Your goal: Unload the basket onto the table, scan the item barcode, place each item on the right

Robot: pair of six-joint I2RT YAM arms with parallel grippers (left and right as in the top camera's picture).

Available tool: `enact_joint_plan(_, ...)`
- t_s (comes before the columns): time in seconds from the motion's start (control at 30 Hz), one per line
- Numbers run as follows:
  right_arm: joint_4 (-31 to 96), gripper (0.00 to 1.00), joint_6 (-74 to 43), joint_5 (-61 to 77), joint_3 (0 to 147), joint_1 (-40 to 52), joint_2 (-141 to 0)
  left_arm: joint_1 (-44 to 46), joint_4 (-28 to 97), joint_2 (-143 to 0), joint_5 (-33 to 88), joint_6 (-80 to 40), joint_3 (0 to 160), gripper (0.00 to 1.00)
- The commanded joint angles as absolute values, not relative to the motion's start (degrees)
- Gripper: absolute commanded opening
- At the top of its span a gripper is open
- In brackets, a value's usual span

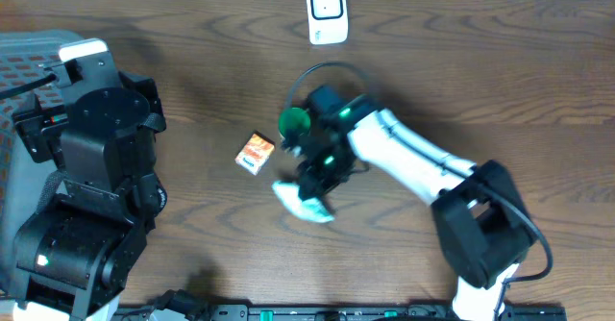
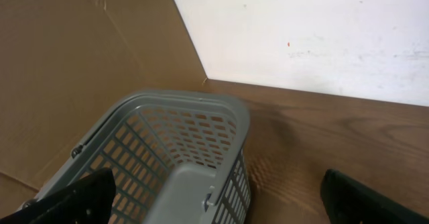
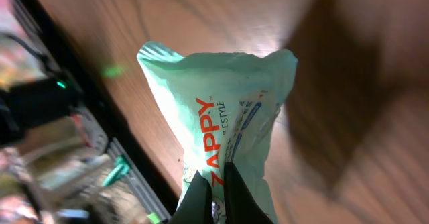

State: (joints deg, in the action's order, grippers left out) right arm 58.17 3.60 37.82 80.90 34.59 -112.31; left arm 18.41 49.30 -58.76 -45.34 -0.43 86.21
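Watching through the right wrist camera, I see the right jaws pressed together on the near end of a pale green packet [image 3: 224, 110], both dark fingers [image 3: 199, 200] pinching the wrapper between them. The packet runs straight out ahead of those jaws, its crimped far end fanned wide. The face turned to the camera carries red "ZAPPY" lettering with small blue print next to it. Beyond it is the brown wooden surface [image 3: 221, 16]; I cannot tell whether the packet rests on the wood or hangs just clear of it.

From overhead, the packet [image 1: 302, 204] sticks out from under the right jaws on the side nearer the robot's base, and the white right arm [image 1: 413, 158] stretches away to the right of it. A small orange box [image 1: 256, 153] lies on the surface to the left of the right jaws, near them but apart. A white scanner [image 1: 327, 12] stands well beyond those jaws at the far edge of the surface.

On the left wrist camera the left jaws stand wide apart with nothing between them, one dark finger [image 2: 74, 200] at each lower corner. A grey slatted basket [image 2: 201, 103] sits just below and ahead of them, beside a brown cardboard wall [image 2: 60, 70].
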Motion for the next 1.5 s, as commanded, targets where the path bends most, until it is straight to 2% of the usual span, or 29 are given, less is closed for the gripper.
enact_joint_plan(0.0,59.2,0.01,4.8,44.5,80.0,28.8,-111.7,18.2,49.3,-58.7,-45.5,-1.1,86.5,0.98)
enact_joint_plan(0.1,57.8,0.01,5.0,44.9,77.8,24.2,-113.0,18.2,49.3,-58.7,-45.5,-1.1,86.5,0.98)
enact_joint_plan(0.37,49.9,0.01,8.0,46.3,70.7,20.2,-114.7,18.2,49.3,-58.7,-45.5,-1.1,86.5,0.98)
enact_joint_plan(0.6,47.6,0.01,4.2,36.3,69.9,17.9,-114.7,18.2,49.3,-58.7,-45.5,-1.1,86.5,0.98)
enact_joint_plan(0.87,46.7,0.03,3.6,31.7,69.9,14.5,-114.7,18.2,49.3,-58.7,-45.5,-1.1,86.5,0.98)
enact_joint_plan(0.93,46.5,0.11,3.7,29.9,69.9,13.8,-114.7,18.2,49.3,-58.7,-45.5,-1.1,86.5,0.98)
enact_joint_plan(1.0,46.2,0.22,3.7,29.9,69.9,13.5,-114.7,18.2,49.3,-58.7,-45.5,-1.1,86.5,0.98)
enact_joint_plan(1.03,45.8,0.34,3.7,29.9,69.9,13.5,-114.7,18.2,49.3,-58.7,-45.5,-1.1,86.5,0.98)
enact_joint_plan(1.07,45.5,0.52,3.7,29.9,69.9,13.5,-114.7,18.2,49.3,-58.7,-45.5,-1.1,86.5,0.98)
enact_joint_plan(1.13,45.1,0.8,3.7,30.4,69.9,13.6,-114.7,18.2,49.3,-58.7,-45.5,-1.1,86.5,0.98)
enact_joint_plan(1.2,45.0,0.96,4.5,33.0,69.9,13.6,-114.7,18.2,49.3,-58.7,-45.5,-1.1,86.5,0.98)
enact_joint_plan(1.23,45.0,0.99,5.8,35.1,69.9,13.6,-114.7,18.2,49.3,-58.7,-45.5,-1.1,86.5,0.98)
enact_joint_plan(1.33,45.0,0.99,9.7,41.7,69.9,13.6,-114.7,18.2,49.3,-58.7,-45.5,-1.1,86.5,0.98)
enact_joint_plan(1.47,45.6,0.99,9.9,40.4,69.7,14.3,-114.8,18.2,49.3,-58.7,-45.5,-1.1,86.5,0.98)
